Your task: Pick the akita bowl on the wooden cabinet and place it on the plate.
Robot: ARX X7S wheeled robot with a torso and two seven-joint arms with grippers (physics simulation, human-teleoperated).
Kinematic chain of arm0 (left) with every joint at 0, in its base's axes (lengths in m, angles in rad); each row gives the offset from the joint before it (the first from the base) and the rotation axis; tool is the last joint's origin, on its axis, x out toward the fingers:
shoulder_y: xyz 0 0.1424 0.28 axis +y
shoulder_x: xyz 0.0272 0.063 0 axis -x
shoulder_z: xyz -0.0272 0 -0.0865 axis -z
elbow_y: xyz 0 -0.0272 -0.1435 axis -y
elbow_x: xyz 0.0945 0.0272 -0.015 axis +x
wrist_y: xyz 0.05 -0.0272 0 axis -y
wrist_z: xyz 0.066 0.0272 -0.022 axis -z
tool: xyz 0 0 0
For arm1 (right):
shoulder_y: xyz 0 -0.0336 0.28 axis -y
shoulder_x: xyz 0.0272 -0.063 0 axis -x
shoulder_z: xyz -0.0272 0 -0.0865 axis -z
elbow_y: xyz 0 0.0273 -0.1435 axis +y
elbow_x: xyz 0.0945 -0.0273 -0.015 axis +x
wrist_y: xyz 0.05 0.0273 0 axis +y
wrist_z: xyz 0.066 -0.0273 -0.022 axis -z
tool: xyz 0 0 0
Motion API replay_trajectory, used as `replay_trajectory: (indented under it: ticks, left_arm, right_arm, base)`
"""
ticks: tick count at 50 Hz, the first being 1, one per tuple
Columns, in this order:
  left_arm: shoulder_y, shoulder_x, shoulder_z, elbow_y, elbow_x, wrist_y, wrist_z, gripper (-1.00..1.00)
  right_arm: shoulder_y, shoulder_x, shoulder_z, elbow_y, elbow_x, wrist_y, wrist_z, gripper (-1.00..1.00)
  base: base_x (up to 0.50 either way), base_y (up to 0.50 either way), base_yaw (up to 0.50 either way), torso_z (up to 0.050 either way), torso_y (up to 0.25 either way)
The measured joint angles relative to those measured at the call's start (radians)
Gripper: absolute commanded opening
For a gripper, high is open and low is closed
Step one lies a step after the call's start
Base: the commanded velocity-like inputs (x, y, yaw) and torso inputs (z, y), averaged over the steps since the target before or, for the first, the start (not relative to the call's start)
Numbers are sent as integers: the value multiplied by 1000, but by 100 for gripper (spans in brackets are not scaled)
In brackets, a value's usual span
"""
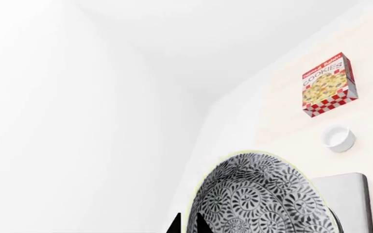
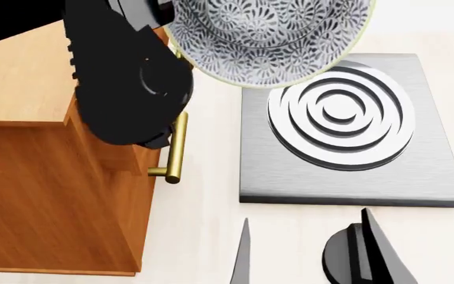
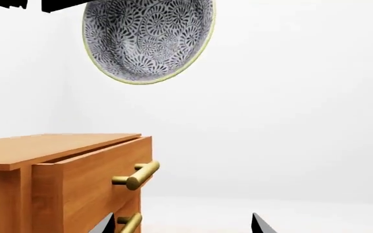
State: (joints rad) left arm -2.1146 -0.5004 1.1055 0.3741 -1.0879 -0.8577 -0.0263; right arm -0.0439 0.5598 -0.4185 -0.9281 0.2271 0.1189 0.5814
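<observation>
The akita bowl (image 2: 266, 35), grey-white with a dark swirl pattern and a pale green rim, hangs tilted in the air beyond the wooden cabinet's (image 2: 45, 177) drawer side, over the far-left corner of the stove. My left gripper (image 1: 186, 226) is shut on its rim, one black fingertip on each side of the bowl's (image 1: 264, 199) wall. The right wrist view shows the bowl (image 3: 149, 39) high above the cabinet top (image 3: 50, 148). My right gripper (image 2: 306, 254) is open and empty, low in front of the stove. The plate is out of view.
A square grey stove plate (image 2: 416, 171) with raised rings lies right of the cabinet. Brass bar handles (image 2: 175, 148) stick out from the drawers. Farther off on the pale counter sit a red cookies box (image 1: 329, 85) and a small white cup (image 1: 337, 138).
</observation>
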Motion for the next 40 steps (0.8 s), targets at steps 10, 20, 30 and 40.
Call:
replay_trajectory:
  ticks: [10,20,30,40]
  left_arm:
    - [24,4,5,3,11,10,-6,-100]
    - [42,15,22,2,50,1,-57,-100]
    - [74,15,49,25,88,2,-97,-100]
    - [107,2,62,66,88,14,-99,-100]
  right_arm:
    - [16,4,2,-32,7,23,8,100]
    - [23,8,2,-45,10,27,14,100]
    - [24,13,2,-49,11,25,18,100]
    - [24,18,3,-52,12,24,24,100]
  base:
    - [0,0,0,0,0]
    - [0,0,0,0,0]
    - [0,0,0,0,1]
    - [0,0,0,0,0]
